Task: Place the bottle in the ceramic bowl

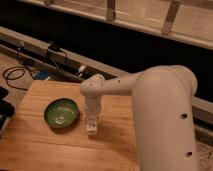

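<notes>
The ceramic bowl (61, 112) is round, glossy green with a lighter centre, and sits on the left half of the wooden table (45, 150). Nothing is in it. My large white arm reaches in from the right and bends down at the wrist. My gripper (92, 128) points down at the table just right of the bowl, about a hand's width from its rim. A small white oblong shape with faint darker marks, the bottle (92, 123), is at the gripper's tip, down at the table surface. I cannot tell whether it is held or only lies under the gripper.
The big white arm body (165, 120) covers the table's right side. Black cables (20, 75) and a blue item (42, 76) lie on the floor behind the table. A dark object (4, 107) stands at the table's left edge. A dark wall with a rail runs behind.
</notes>
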